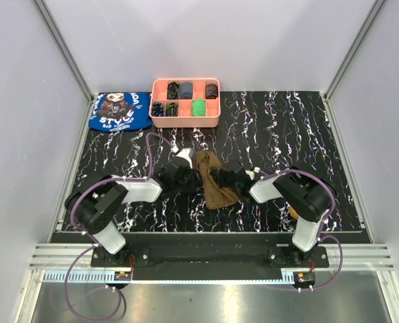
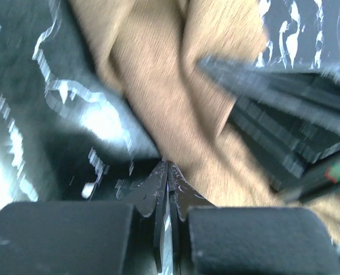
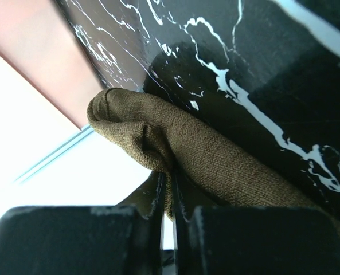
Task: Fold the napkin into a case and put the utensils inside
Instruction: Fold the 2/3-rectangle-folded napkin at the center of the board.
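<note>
Napkin (image 1: 213,182) pinched in right hand (image 3: 167,180), left hand (image 2: 167,167) at its edge

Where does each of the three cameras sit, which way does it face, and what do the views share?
Top external: above and behind the arms, looking down at the table; the left arm and right arm show, the pink tray and blue cloth at the far edge.
Left wrist: on the left arm, facing along the left gripper, shut at the napkin edge with nothing in it.
Right wrist: on the right arm, facing along the right gripper, shut on a napkin fold.
Shared: all three see the napkin.
</note>
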`<action>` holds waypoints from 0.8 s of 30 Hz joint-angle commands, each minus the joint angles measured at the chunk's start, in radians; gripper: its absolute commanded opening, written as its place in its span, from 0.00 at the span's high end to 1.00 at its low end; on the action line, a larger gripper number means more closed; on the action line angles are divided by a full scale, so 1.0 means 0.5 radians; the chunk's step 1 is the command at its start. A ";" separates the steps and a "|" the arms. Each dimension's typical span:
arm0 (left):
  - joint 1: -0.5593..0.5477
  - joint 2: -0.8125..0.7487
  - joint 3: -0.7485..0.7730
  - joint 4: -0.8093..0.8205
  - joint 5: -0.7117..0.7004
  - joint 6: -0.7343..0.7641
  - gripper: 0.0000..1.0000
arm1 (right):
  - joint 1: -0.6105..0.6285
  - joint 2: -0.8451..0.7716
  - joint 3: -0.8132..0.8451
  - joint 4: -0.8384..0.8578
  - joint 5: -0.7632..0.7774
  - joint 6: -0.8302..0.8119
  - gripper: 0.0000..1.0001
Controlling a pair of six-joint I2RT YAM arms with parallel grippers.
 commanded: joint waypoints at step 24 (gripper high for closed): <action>0.278 -0.080 0.517 -0.391 0.373 0.275 0.64 | -0.160 -0.031 0.060 0.302 -0.501 -0.554 0.46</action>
